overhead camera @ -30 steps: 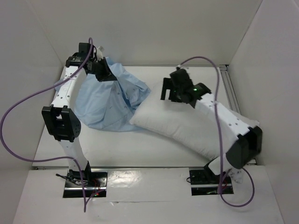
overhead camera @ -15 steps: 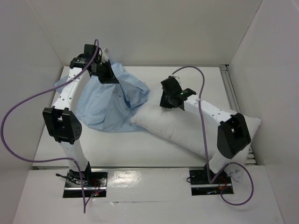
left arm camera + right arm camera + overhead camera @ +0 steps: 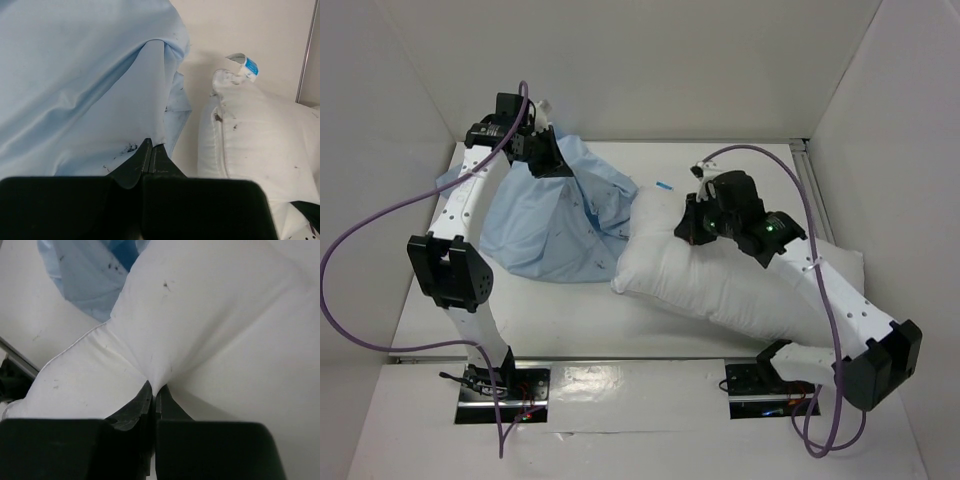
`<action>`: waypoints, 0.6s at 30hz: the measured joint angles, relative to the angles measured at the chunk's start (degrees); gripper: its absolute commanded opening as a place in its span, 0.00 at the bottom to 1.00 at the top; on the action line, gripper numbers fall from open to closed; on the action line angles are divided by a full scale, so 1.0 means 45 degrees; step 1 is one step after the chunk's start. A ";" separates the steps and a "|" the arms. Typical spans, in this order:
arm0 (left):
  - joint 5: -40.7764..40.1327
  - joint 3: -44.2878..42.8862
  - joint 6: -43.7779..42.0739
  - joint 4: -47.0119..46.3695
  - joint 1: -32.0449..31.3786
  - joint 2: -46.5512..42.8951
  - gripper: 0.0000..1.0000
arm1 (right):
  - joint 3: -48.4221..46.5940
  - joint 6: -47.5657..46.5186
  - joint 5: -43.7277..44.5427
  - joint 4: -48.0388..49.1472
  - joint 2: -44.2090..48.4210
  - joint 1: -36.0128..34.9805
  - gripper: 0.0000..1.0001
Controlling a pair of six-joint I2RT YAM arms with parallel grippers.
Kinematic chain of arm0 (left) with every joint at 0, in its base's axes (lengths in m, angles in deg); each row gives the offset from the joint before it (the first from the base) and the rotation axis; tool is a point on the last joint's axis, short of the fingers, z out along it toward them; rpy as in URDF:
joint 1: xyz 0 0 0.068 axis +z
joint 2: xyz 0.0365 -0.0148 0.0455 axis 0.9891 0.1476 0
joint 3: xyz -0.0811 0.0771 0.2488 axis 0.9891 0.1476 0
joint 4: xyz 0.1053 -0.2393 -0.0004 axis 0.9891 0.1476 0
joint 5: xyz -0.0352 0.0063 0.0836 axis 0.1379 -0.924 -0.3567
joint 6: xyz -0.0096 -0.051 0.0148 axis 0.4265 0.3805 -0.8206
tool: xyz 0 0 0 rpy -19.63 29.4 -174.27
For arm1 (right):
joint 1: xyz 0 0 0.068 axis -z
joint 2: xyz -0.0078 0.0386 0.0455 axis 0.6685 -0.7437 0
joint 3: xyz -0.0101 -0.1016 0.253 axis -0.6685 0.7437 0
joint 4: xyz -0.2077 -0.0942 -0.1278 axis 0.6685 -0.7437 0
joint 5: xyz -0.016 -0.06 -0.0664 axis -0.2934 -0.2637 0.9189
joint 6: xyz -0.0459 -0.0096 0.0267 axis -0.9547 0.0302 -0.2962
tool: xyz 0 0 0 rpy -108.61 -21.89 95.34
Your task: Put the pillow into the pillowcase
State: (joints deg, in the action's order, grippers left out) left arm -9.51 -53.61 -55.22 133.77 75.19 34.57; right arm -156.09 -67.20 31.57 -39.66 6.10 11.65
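Note:
The light blue pillowcase (image 3: 545, 225) hangs in a wrinkled drape at the back left, its top edge lifted off the table. My left gripper (image 3: 545, 160) is shut on that edge; in the left wrist view the fabric (image 3: 90, 85) runs up from the closed left gripper (image 3: 151, 150). The plump white pillow (image 3: 720, 285) lies diagonally from centre to the right, its near corner touching the pillowcase. My right gripper (image 3: 692, 228) presses on the pillow's upper left part, shut on a pinch of white fabric (image 3: 200, 325), which puckers at the right gripper's tips (image 3: 156, 389).
White walls enclose the table on three sides. A metal rail (image 3: 815, 195) runs along the right edge. A small blue tag (image 3: 665, 186) sticks out at the pillow's far corner. Purple cables loop over both arms.
The right gripper moved across over the pillow and shut on its fabric; the right arm stretched forward and its elbow dropped low right. The pillow shifted slightly. The left arm holds the pillowcase as before.

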 measured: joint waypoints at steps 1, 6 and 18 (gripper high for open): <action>0.0034 0.0000 0.0000 -0.0005 0.0000 -0.0005 0.00 | -0.0005 -0.0107 -0.0112 -0.0078 -0.0160 -0.0092 0.00; 0.0175 0.0000 0.0019 -0.0068 0.0000 -0.0053 0.00 | -0.0015 -0.0340 0.0058 -0.0495 -0.1375 -0.1253 0.62; 0.0194 0.0000 0.0029 -0.0155 0.0000 -0.0238 0.00 | -0.4537 -0.0748 0.2322 -0.0155 -0.4755 -0.2919 0.63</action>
State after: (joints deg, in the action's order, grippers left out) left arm -8.63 -53.61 -55.09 133.07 75.19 33.50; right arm -176.50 -70.57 42.02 -40.36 -15.30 -1.49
